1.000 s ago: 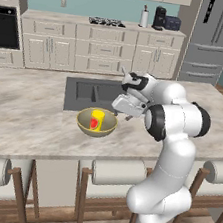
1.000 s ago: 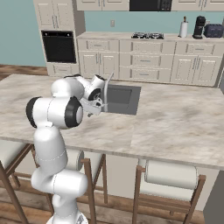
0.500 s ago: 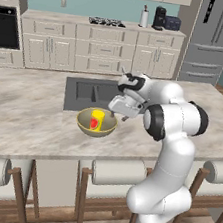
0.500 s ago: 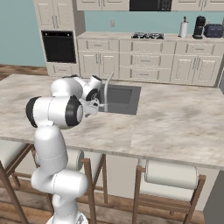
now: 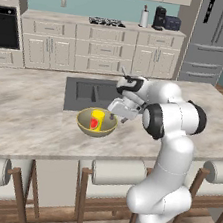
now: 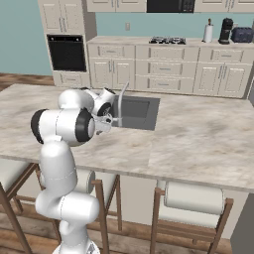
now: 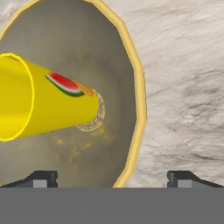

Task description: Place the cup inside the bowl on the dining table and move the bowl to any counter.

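The olive-tan bowl [image 5: 97, 127] sits on the dining table [image 5: 27, 116] just in front of the sink. The yellow cup [image 5: 97, 119] with its red patch stands inside it. In the hand view the cup [image 7: 48, 103] leans across the bowl's pale inside [image 7: 83, 148]. My gripper [image 5: 114, 117] hovers over the bowl's right rim, open and holding nothing. That rim [image 7: 136, 109] runs up between my two fingertips [image 7: 41, 178], and my gripper [image 7: 113, 179] straddles it from just above.
The dark inset sink [image 5: 88, 92] and its faucet [image 6: 121, 94] lie right behind the bowl. Stools [image 5: 120, 170] line the table's near edge. The counter [image 5: 96, 23] with a cooktop and appliances runs along the back wall, beside a fridge [image 5: 210, 37].
My hand has eased slightly down and toward the bowl's right rim. Bowl and cup have stayed where they were, and the jaws have stayed wide.
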{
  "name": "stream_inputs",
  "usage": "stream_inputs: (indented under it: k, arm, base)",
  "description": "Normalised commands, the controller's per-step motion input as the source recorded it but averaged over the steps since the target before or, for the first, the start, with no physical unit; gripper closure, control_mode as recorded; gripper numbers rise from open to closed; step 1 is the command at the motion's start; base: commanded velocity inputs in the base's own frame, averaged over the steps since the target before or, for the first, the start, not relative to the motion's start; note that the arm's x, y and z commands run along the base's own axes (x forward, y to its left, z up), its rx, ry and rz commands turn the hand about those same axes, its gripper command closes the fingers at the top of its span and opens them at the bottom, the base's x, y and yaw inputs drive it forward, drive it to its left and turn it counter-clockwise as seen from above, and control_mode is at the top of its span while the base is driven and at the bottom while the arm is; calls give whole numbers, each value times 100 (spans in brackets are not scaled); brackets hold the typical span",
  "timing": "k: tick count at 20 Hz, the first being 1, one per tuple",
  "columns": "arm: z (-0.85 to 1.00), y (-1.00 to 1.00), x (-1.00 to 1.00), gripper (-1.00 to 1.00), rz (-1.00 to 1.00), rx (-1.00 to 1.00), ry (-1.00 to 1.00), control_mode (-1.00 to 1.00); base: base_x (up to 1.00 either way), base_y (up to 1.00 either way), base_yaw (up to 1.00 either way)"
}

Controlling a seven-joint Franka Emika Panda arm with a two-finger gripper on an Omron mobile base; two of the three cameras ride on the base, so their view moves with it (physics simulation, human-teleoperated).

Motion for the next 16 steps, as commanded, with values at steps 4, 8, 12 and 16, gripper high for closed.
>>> stream_inputs:
  k: [4, 8, 12, 16]
  arm:
    - [-6, 4, 0, -100, 2, 0, 0, -100]
    - [-4, 5, 0, -100, 2, 0, 0, -100]
    - [-9, 5, 0, -100, 2, 0, 0, -100]
    - [-18, 2, 0, -100, 2, 0, 0, -100]
  base:
    - [0, 0, 0]
    - [0, 0, 0]
    - [0, 0, 0]
    - [0, 0, 0]
